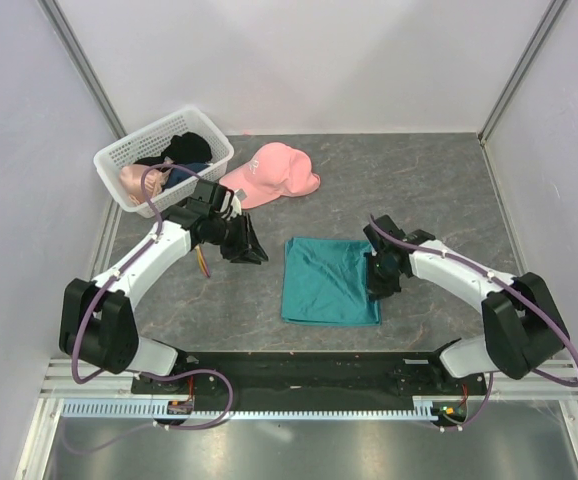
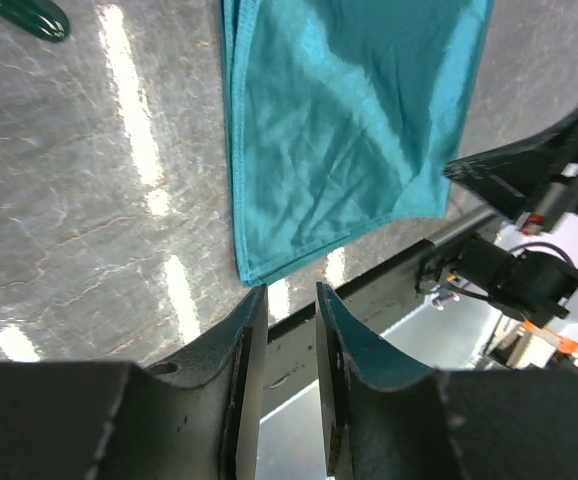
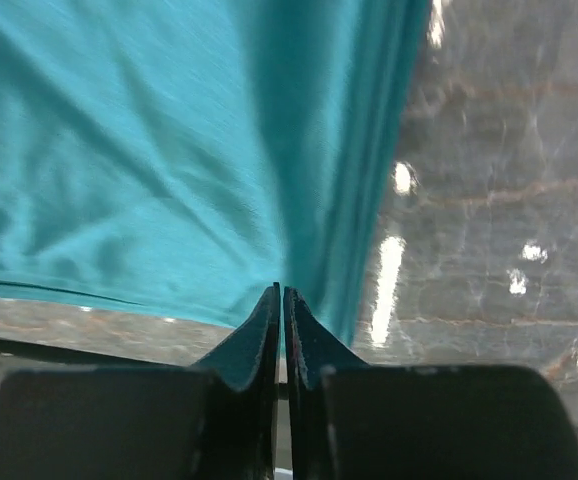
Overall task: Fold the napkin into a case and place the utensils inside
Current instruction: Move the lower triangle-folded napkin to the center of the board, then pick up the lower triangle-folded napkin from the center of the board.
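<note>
The napkin (image 1: 324,280) is spread flat on the table (image 1: 419,180), between the two arms, as a roughly square teal sheet with light creases. It has not been made into a strip.

The right gripper (image 1: 379,283) is set on the napkin's right edge. In the right wrist view its jaws (image 3: 281,292) are seen pressed almost together, and the cloth lies flat under them, so the napkin is not pinched there.

The left gripper (image 1: 252,250) is held just left of the napkin's far left corner, clear of the cloth. In the left wrist view its jaws (image 2: 287,290) are seen parted by a narrow gap with nothing between them, and a corner of the napkin lies just past the fingertips.

A thin orange-and-purple piece (image 1: 203,262) is partly seen on the table left of the napkin, under the left arm.

A pink cap (image 1: 269,172) is laid beyond the napkin's far left corner, and a white basket (image 1: 144,135) of clothes is placed farther left of the cap.
</note>
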Controlling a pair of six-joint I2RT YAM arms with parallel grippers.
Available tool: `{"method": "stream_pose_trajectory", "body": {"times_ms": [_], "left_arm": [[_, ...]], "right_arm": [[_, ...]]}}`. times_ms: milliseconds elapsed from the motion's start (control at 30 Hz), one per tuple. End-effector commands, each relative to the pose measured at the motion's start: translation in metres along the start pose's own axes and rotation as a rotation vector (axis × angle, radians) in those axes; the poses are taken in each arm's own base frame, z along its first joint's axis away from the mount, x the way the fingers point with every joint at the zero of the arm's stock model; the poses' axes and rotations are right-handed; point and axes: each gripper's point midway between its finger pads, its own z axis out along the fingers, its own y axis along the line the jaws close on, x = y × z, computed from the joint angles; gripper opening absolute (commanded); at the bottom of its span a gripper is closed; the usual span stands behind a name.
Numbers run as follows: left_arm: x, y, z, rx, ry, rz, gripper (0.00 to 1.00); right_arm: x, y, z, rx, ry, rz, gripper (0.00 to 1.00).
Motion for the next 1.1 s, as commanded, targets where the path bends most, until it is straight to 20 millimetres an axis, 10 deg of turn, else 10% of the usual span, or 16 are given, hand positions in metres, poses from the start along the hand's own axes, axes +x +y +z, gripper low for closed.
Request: {"method": "stream_pose_trajectory", "body": {"times_ms": [0, 367, 567, 800, 1067], "left_arm": [[-0.007, -0.026, -0.012, 0.103, -0.04, 0.01, 0.33], [0.003, -0.03, -0.02, 0.132, -0.042, 0.01, 0.33], [0.003, -0.024, -0.019, 0.108, -0.051, 0.017, 0.34], [-0.012, -0.01, -0.022, 0.043, -0.098, -0.034, 0.37], [-0.024, 0.005, -0.026, 0.065, -0.089, -0.111, 0.4]], "right_arm": [[0.007, -0.026, 0.012, 0.045, -0.025, 0.042, 0.09], [-0.041, -0.079, -0.008, 0.297, -0.067, 0.127, 0.13], [-0.059, -0.008, -0.051, 0.204, -0.19, -0.028, 0.37], [0.004, 0.12, -0.019, 0.018, -0.114, -0.27, 0.5], [0.063, 0.173, 0.013, -0.017, -0.051, -0.399, 0.56]]}}
